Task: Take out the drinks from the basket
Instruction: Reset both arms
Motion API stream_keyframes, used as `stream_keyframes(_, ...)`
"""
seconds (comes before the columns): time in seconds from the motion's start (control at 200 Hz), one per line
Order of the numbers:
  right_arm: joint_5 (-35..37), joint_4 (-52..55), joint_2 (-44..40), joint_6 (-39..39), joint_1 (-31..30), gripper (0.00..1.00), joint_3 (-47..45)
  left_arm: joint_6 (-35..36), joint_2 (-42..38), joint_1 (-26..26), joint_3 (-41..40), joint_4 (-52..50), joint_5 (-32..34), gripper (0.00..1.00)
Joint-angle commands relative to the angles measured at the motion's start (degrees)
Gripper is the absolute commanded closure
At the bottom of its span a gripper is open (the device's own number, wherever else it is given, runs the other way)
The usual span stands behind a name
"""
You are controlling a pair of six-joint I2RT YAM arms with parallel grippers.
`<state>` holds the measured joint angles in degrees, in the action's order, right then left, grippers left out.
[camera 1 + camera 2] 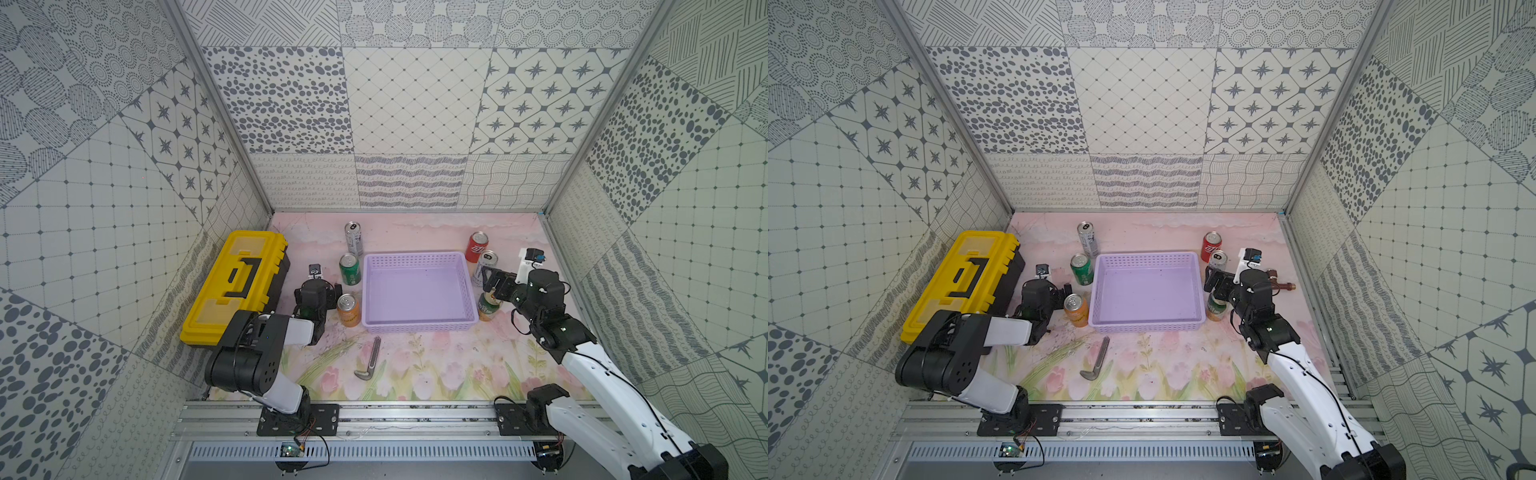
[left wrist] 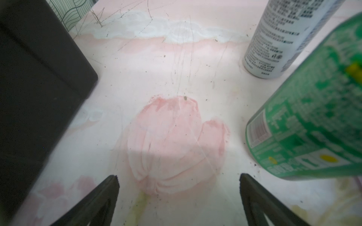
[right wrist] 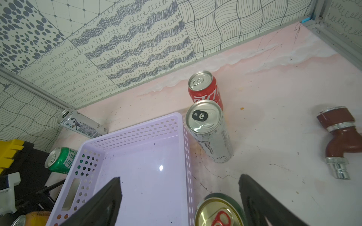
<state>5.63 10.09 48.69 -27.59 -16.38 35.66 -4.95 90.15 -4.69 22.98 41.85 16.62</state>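
Observation:
The lavender basket (image 1: pixel 415 299) (image 1: pixel 1148 295) (image 3: pixel 148 176) sits mid-table with nothing in it. All the drinks stand on the mat around it. On its left are a silver-white can (image 1: pixel 353 239), a green can (image 1: pixel 350 269) (image 2: pixel 313 121) and an orange can (image 1: pixel 348 309). On its right are a red can (image 1: pixel 476 247) (image 3: pixel 205 88), a silver can (image 1: pixel 485 266) (image 3: pixel 210 133) and a dark green can with a gold top (image 1: pixel 488 307) (image 3: pixel 219 213). My left gripper (image 1: pixel 316 284) (image 2: pixel 178 175) is open over bare mat between the toolbox and the green can. My right gripper (image 1: pixel 490 286) (image 3: pixel 179 176) hangs open above the gold-topped can and the basket's right wall.
A yellow toolbox (image 1: pixel 239 286) with a black handle lies at the left, close to my left arm. A grey hooked tool (image 1: pixel 370 361) lies in front of the basket. A brown tap fitting (image 3: pixel 338 140) (image 1: pixel 1281 284) lies to the right of my right gripper. Patterned walls close three sides.

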Motion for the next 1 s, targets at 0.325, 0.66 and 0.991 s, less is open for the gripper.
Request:
stream_keyframes(0.325, 14.03, 0.04, 6.71, -0.52, 7.35, 0.03, 2.61, -0.64, 0.1, 0.73, -0.52, 8.82, -2.86, 0.0)
stream_keyframes(0.66, 8.14, -24.61, 17.78, 14.72, 17.11, 0.03, -4.36, -0.67, -0.05, 0.5, -0.33, 8.28, -2.74, 0.0)
stream_keyframes(0.991, -1.71, -43.45, 22.98, 19.01, 19.73, 0.03, -12.64, -0.69, -0.02, 0.54, -0.39, 8.41, -2.74, 0.0)
